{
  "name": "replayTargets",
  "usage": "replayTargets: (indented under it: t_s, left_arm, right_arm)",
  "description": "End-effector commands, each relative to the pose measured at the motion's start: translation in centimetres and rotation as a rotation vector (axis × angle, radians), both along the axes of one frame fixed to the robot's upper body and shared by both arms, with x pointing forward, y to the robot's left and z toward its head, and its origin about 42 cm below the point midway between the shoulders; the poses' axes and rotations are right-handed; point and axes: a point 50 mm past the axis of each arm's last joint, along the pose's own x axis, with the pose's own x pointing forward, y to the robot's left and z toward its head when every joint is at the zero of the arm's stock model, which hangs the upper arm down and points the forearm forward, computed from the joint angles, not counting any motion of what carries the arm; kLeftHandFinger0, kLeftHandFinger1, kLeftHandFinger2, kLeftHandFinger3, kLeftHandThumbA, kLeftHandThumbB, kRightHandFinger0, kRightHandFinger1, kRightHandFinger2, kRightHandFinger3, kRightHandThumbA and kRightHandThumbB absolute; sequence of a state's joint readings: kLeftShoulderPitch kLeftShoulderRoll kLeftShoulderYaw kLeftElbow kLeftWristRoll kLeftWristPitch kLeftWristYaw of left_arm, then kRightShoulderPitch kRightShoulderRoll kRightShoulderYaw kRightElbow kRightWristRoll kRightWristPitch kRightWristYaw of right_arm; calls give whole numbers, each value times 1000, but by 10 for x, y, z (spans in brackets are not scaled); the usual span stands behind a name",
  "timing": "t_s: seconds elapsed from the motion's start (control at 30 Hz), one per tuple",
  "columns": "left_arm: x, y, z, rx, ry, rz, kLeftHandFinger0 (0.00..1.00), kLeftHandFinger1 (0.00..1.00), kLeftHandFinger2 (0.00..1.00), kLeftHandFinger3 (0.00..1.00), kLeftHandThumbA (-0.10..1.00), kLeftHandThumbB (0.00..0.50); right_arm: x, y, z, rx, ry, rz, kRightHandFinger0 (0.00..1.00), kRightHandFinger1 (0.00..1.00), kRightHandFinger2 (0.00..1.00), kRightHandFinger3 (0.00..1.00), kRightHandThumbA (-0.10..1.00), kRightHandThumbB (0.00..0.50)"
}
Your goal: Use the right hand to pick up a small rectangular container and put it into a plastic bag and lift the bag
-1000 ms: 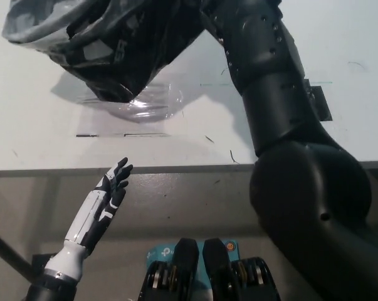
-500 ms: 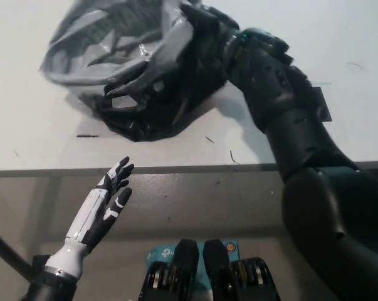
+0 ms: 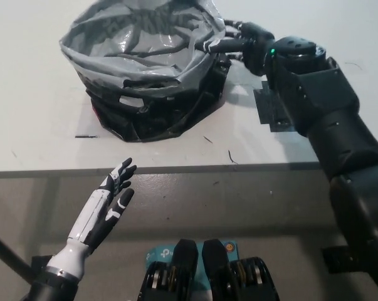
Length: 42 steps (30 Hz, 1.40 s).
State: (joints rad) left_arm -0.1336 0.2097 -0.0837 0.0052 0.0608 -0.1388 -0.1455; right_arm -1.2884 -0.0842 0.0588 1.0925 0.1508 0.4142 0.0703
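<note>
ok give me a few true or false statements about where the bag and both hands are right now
1. The plastic bag sits on the white table. True.
2. The bag's mouth is tied shut. False: it gapes open upward.
3. The black right hand is at the bag's right rim. True.
4. The white left hand rests on the bag. False: it is held open in front of the table edge, apart from the bag.
5. A small container lies on the table beside the bag. False: none shows there.
</note>
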Motion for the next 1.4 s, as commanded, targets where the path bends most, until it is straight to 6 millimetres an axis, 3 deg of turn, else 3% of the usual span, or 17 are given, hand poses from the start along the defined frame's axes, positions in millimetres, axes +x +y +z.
replayTargets:
  t_s: [0.0,0.3,0.4,0.53,0.67,0.7,0.8,0.83,0.87,0.9,0.97,1.03,1.07,1.1,1.27,1.3,1.37]
  left_arm:
    - [4,0,16,25,-52,-27,1000,1000,1000,1000,908,236]
    - [5,-1,17,31,-56,-37,1000,1000,1000,1000,901,234]
    - [6,-2,18,25,-52,-35,1000,1000,1000,1000,900,252]
    - [6,-3,18,27,-55,-39,1000,1000,1000,1000,899,247]
    - [9,-4,19,26,-65,-43,1000,1000,1000,1000,903,252]
    - [10,-4,20,26,-69,-44,1000,1000,1000,1000,904,253]
    - [20,-6,28,24,-91,-43,1000,1000,1000,1000,917,256]
    - [21,-6,29,24,-94,-43,1000,1000,1000,1000,925,258]
    - [25,-6,33,22,-103,-41,1000,1000,1000,1000,927,258]
    - [33,-4,39,24,-123,-35,1000,1000,1000,1000,939,254]
    - [37,-3,43,21,-132,-32,1000,1000,1000,1000,940,254]
    - [41,-2,46,11,-144,-29,1000,1000,1000,1000,953,244]
    - [43,-2,46,8,-145,-25,1000,1000,1000,1000,958,249]
    - [46,-1,48,3,-148,-21,1000,1000,1000,1000,958,248]
    - [57,-3,56,-1,-167,-5,1000,1000,1000,1000,983,243]
    - [56,-2,56,-5,-160,-4,1000,1000,1000,1000,979,243]
    - [53,0,54,-12,-152,-2,1000,1000,1000,1000,968,242]
  right_arm:
    - [2,2,70,-175,-247,27,1000,1000,1000,1000,844,486]
    - [-13,11,106,-415,-443,-19,1000,1000,1000,1000,874,500]
    - [-21,16,129,-470,-508,-51,1000,1000,1000,1000,914,500]
    - [-27,15,144,-473,-568,-73,1000,1000,1000,1000,924,500]
    - [-51,0,169,-365,-705,-99,1000,1000,1000,1000,925,455]
    - [-59,-5,175,-358,-761,-134,1000,1000,1000,1000,988,457]
    - [-103,-30,201,-404,-1039,-288,1000,1000,1000,1000,1000,408]
    - [-110,-33,203,-412,-1075,-306,1000,1000,1000,1000,1000,482]
    - [-131,-44,209,-385,-1164,-311,1000,1000,1000,1000,1000,400]
    - [-171,-63,213,-339,-1304,-311,1000,1000,1000,1000,1000,357]
    - [-198,-74,214,-291,-1350,-298,1000,1000,1000,1000,1000,365]
    - [-256,-98,197,-98,-1398,-141,1000,1000,1000,1000,1000,349]
    - [-275,-104,190,-42,-1427,-100,1000,1000,1000,1000,1000,312]
    - [-301,-112,177,7,-1472,-71,1000,1000,1000,1000,1000,337]
    - [-346,-131,144,-10,-1563,33,1000,1000,1000,1000,1000,344]
    - [-353,-131,127,2,-1554,54,1000,1000,1000,1000,1000,407]
    - [-357,-129,112,27,-1542,57,1000,1000,1000,1000,1000,398]
